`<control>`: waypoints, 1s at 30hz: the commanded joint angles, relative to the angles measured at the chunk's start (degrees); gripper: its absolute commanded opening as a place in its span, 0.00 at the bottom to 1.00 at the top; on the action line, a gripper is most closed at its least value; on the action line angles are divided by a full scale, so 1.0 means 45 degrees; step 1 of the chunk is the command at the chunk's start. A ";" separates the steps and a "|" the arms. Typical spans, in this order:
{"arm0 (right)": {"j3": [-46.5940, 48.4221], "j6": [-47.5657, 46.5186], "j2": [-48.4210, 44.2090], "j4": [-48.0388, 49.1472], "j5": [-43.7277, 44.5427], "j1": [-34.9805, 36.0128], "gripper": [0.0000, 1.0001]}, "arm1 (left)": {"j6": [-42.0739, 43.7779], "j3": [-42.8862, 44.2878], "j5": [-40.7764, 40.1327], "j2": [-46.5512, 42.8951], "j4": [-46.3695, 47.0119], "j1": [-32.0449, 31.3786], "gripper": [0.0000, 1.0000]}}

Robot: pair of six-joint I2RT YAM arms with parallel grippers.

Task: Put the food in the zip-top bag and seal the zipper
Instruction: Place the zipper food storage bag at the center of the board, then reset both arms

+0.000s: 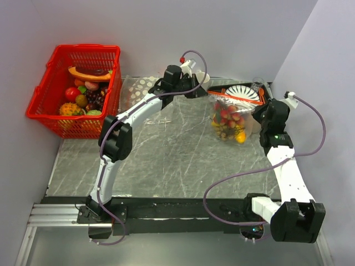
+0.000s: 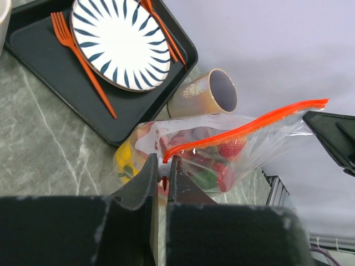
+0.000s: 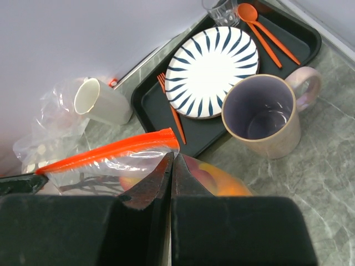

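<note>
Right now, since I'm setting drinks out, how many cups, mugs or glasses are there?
3: white cup left of the tray, pinkish mug beside its near edge, clear glass at its far end.

Free: desk (image 1: pixel 166 158) centre and near half, bare marble between the two arms.
Far left corner: red basket (image 1: pixel 83 49) of fruit, by the wall.
Far right corner, crowded: black tray (image 3: pixel 148 105) bearing plate (image 3: pixel 213 69) and cutlery; mug (image 3: pixel 260 116) just beside it; white cup (image 3: pixel 100 102) near the back wall.
Barrier: zip-top bag (image 1: pixel 227 123) stretched between left fingers (image 2: pixel 145 180) and right fingers (image 3: pixel 158 180) (both clamped on it), across the near approach to the tray.
</note>
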 commanded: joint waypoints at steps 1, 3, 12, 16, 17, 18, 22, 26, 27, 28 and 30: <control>0.0525 0.0237 0.0088 0.0934 0.0527 -0.0334 0.02 | -0.0386 0.0281 -0.0092 -0.0306 0.1536 0.0134 0.06; 0.0544 0.0334 0.0166 0.0934 0.0487 -0.0315 0.01 | -0.0445 0.0203 -0.0014 -0.0306 0.1751 0.0134 0.05; 0.1341 0.0160 -0.0047 -0.0038 0.1148 -0.0316 0.60 | 0.0041 0.1217 0.0378 -0.0226 0.0780 0.0115 0.71; 0.2145 -0.0016 -0.0653 -0.0959 0.1775 -0.0296 0.84 | 0.0842 0.1258 -0.0694 -0.1455 -0.0704 0.0115 0.92; 0.2281 -0.0133 -0.0809 -0.1115 0.1815 -0.0257 0.93 | 0.1037 0.1238 -0.1258 -0.1767 -0.0942 0.0115 0.97; 0.2573 -0.0192 -0.1042 -0.1426 0.1776 -0.0237 0.98 | 0.1426 0.1141 -0.1515 -0.2447 -0.1273 0.0134 0.99; 0.3278 -0.0368 -0.1512 -0.2560 0.2572 0.0637 1.00 | 0.1996 -0.0300 -0.2745 -0.4617 -0.1979 0.0134 0.99; 0.2967 -0.0583 -0.2351 -0.2758 0.3026 0.1868 1.00 | 0.1977 -0.4645 -0.3995 -0.8126 -0.1435 0.0154 0.99; 0.2715 -0.0506 -0.2740 -0.2738 0.3007 0.2143 1.00 | 0.1957 -0.5376 -0.4346 -0.8737 -0.1297 0.0173 0.99; 0.2558 -0.0428 -0.2918 -0.2718 0.2949 0.2378 1.00 | 0.1938 -0.6118 -0.4504 -0.9285 -0.1180 0.0193 0.99; 0.2091 -0.0057 -0.3426 -0.2699 0.2696 0.2945 1.00 | 0.1937 -0.7897 -0.4739 -1.0828 -0.1081 0.0251 0.99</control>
